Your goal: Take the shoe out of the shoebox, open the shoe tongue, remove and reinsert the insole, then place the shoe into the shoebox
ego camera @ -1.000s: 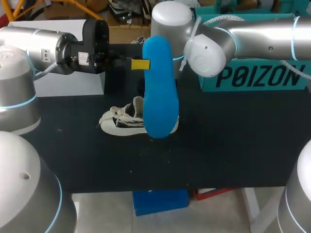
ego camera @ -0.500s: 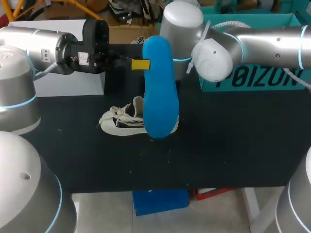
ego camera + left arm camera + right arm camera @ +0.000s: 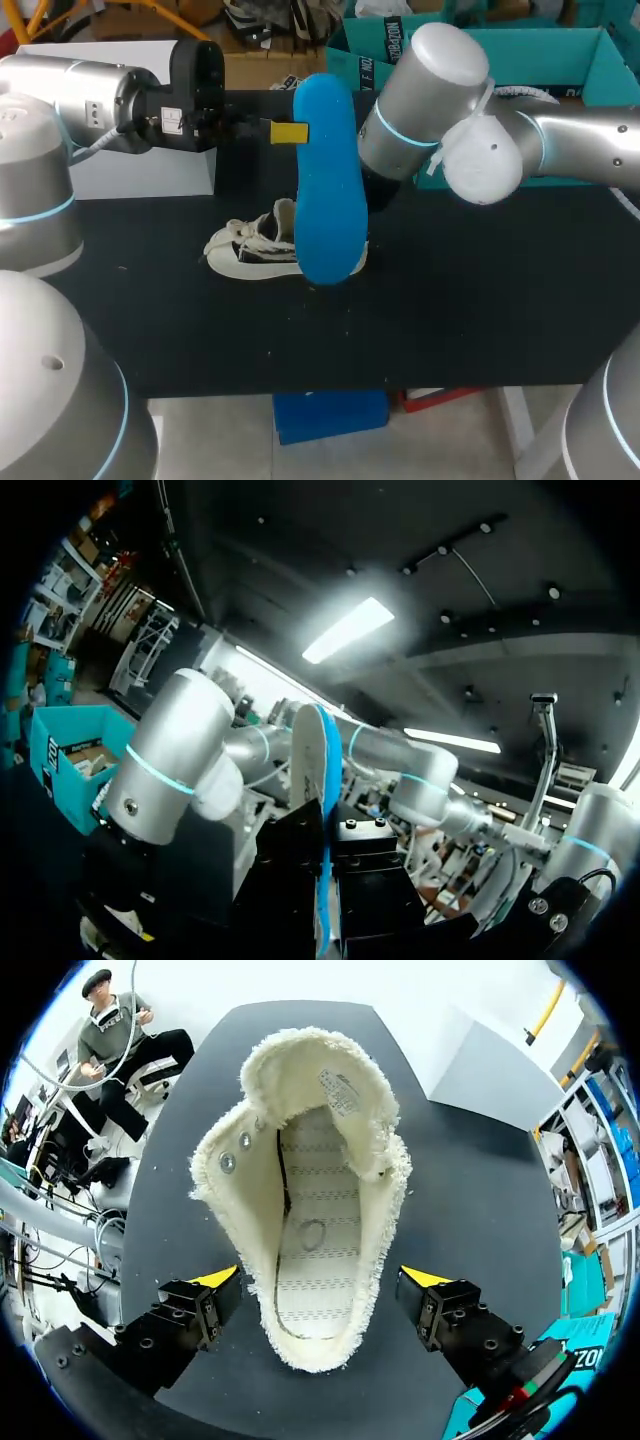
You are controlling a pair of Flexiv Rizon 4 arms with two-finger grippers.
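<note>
Left hand (image 3: 289, 132) clamps the upright insole (image 3: 328, 190); right hand (image 3: 322, 1278), wide open, flanks the shoe (image 3: 315, 1190) with slim gaps.

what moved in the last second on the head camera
The right arm swung toward the view's right and lower, near the shoe, uncovering more of the teal shoebox. The left arm kept the blue insole upright in its jaws, unmoved; the shoe stayed where it lay.
</note>
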